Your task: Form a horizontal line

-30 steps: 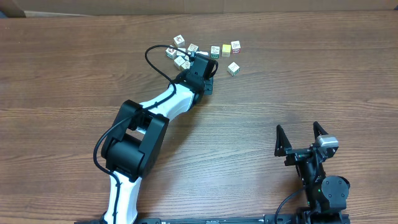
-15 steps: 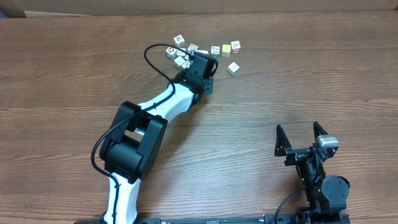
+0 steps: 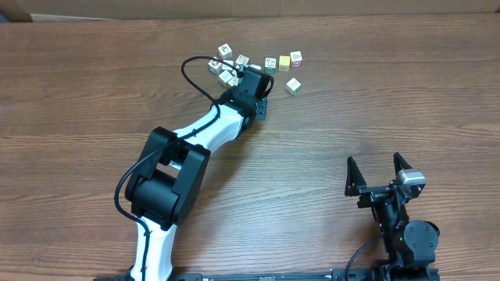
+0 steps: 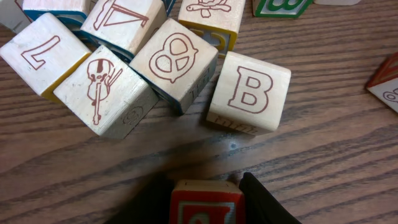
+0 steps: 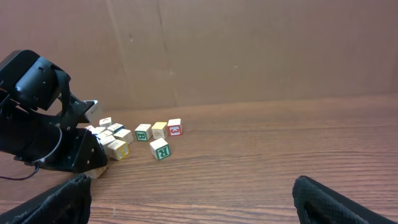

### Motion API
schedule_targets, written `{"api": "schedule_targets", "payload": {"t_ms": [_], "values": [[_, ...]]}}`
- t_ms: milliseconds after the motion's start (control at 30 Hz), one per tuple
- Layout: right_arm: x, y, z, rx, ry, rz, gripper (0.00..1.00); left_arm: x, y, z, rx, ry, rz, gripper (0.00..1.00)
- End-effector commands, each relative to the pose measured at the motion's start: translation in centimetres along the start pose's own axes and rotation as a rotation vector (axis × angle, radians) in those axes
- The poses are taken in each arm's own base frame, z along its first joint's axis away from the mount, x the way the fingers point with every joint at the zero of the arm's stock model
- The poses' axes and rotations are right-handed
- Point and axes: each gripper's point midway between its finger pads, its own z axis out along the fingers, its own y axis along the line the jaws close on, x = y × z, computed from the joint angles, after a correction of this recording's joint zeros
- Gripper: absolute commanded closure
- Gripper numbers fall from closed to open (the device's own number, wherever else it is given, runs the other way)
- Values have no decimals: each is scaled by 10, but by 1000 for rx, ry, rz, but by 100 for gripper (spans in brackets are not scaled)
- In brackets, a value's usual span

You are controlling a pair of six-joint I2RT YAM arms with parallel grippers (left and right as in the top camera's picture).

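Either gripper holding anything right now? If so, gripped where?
Left gripper is shut on a red-faced block, pinched by two opposite sides between its fingers. Right gripper is open and empty.

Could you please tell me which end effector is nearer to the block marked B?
Left. The left end effector, gripping a red block, sits just short of the B block; the right end effector stands open far off.

Bunched cubes (image 4: 180, 65) block the left hand (image 4: 208, 199) ahead; gap rightward, apparently.
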Motion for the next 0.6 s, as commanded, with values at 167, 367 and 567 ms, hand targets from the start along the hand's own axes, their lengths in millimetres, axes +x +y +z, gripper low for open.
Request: {"api": "schedule_targets", "payload": {"t_ms": [167, 367, 567], "values": [[2, -3, 0, 14, -3, -7, 0, -36, -1, -41, -1, -83, -18, 67], [2, -3, 0, 14, -3, -7, 0, -34, 5, -50, -26, -67, -49, 67], [2, -3, 0, 14, -3, -7, 0, -28, 8, -50, -34, -44, -69, 58]]}}
